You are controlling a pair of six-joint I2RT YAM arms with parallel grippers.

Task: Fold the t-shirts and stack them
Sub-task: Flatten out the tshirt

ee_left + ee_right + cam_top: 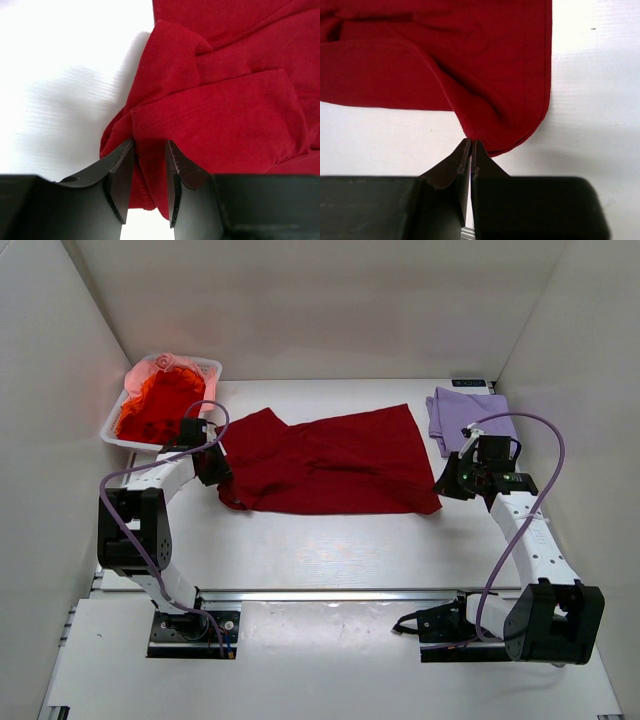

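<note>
While the large dark red cloth t-shirt point(330, 465) lies spread across the middle of the white counter point(330, 550), both arms reach in to its near edge, one at each end. The left pincer point(150, 170) stands partway apart, closing over a thick bunch of folded red cloth at the shirt's left end. The right pincer point(471, 142) is pressed fully together on the rounded hem corner at the right end, where a crease in the cloth runs down to its tips. A folded pale lavender t-shirt point(468, 418) rests at the back right, apart from the red one. At the back left, a white plastic basket point(135, 444) holds crumpled orange-red shirts point(155, 405) and a pink one point(170, 363).
</note>
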